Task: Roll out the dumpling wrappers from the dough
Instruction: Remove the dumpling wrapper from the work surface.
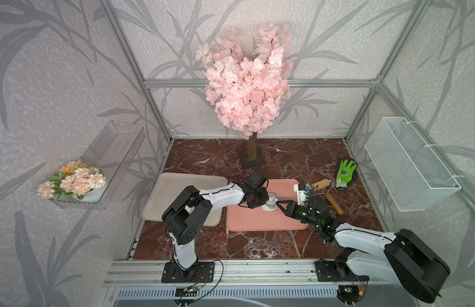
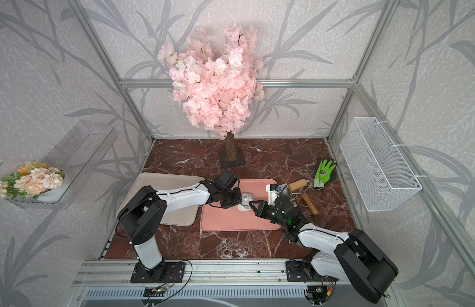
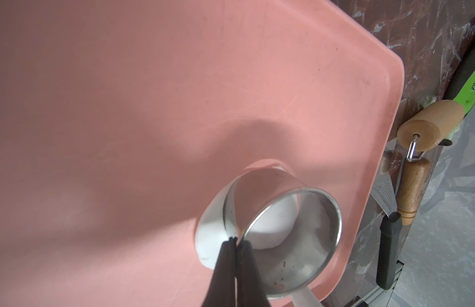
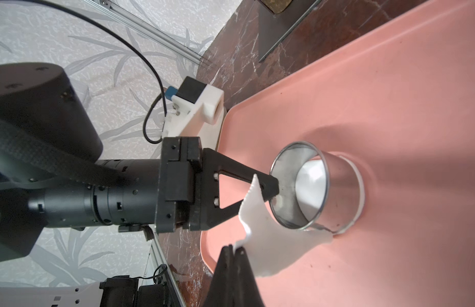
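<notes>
**Ring cutter on the dough, held from two sides.**

- The left gripper (image 3: 235, 239) has its jaws pressed together on the thin wall of the ring cutter (image 3: 270, 191), pinching it at the upper rim.
- The ring stands directly ahead of this gripper's fingertips, open end up. It sits on the pink tray (image 3: 124, 106).
- The right gripper (image 4: 233, 247) faces the left one across the ring, with its tips just beside the ring's wall.
- Its jaws are closed on the ragged edge of the dough (image 4: 278, 247), a thin white sheet.
- The sheet rises off the tray from the foot of the ring up to these fingertips (the far end lies under the ring's lower rim).
- White also shows through the ring's opening. The view does not show whether this patch is cut free of the surrounding sheet.
- A rolling pin (image 1: 321, 184) lies on the marble behind the right gripper's wrist, off the tray.
- A green glove (image 1: 345, 170) lies farther back on the same side.
- A beige tray (image 1: 177, 191) lies behind the left gripper, under its arm.
</notes>
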{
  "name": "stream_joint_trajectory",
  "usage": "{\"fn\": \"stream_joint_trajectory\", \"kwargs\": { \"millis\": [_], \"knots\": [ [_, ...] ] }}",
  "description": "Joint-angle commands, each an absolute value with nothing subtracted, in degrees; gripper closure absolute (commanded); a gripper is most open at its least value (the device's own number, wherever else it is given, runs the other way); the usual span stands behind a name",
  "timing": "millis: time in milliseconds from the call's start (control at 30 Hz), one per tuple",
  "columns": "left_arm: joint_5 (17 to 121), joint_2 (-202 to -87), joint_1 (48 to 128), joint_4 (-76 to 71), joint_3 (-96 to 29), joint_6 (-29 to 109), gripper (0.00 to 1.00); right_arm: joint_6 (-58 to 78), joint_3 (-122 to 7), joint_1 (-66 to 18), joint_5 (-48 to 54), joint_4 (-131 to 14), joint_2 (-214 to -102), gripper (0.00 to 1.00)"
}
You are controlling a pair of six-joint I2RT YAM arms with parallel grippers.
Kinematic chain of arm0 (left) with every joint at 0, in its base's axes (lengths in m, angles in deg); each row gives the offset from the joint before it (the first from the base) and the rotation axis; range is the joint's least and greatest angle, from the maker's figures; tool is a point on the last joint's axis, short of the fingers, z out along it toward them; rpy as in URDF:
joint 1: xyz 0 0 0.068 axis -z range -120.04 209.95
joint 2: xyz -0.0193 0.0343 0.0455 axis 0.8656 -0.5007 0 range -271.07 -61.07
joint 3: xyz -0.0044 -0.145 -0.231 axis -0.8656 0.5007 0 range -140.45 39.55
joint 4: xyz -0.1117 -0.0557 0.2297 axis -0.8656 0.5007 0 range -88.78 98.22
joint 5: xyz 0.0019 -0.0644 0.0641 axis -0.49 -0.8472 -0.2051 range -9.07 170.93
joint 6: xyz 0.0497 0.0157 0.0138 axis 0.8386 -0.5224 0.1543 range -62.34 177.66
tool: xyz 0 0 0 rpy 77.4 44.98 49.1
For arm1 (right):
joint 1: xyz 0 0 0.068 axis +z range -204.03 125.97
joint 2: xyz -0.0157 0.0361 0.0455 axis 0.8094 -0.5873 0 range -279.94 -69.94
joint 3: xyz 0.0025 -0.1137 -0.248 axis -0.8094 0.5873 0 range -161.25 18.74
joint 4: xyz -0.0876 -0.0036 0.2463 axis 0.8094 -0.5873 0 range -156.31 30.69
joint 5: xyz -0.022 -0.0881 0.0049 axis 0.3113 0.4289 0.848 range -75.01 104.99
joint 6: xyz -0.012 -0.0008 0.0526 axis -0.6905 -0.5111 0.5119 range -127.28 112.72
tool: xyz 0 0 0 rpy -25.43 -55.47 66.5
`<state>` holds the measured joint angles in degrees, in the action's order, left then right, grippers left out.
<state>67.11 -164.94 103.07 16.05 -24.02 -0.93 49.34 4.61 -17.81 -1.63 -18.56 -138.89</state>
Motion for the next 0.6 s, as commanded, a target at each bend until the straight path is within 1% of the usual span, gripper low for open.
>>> {"fn": "stream_joint_trajectory", "kwargs": {
  "millis": [0, 233, 367, 400, 467, 567],
  "knots": [
    [66.9, -166.3, 103.0, 16.6, -23.7, -0.1, 1.0, 50.0, 2.3, -17.3, -2.5, -13.6, -139.4, 1.0],
    [66.3, -165.5, 102.9, 15.9, -22.4, 0.5, 1.0, 50.9, 2.1, -17.0, -2.8, -11.7, -141.0, 1.0],
    [66.2, -164.6, 102.8, 15.8, -22.1, 1.5, 1.0, 49.2, 0.8, -16.4, -2.6, -16.0, -140.8, 1.0],
    [66.4, -164.1, 102.8, 15.8, -22.0, 1.7, 0.98, 49.1, 1.0, -16.3, -2.0, -16.6, -140.6, 1.0],
    [67.0, -162.9, 102.8, 15.3, -21.6, 2.2, 0.83, 49.0, 2.0, -16.4, -1.8, -16.6, -140.3, 1.0],
    [67.2, -161.1, 102.8, 14.0, -21.0, 3.0, 0.74, 48.8, 3.6, -16.3, -1.0, -19.3, -138.3, 1.0]
  ]
}}
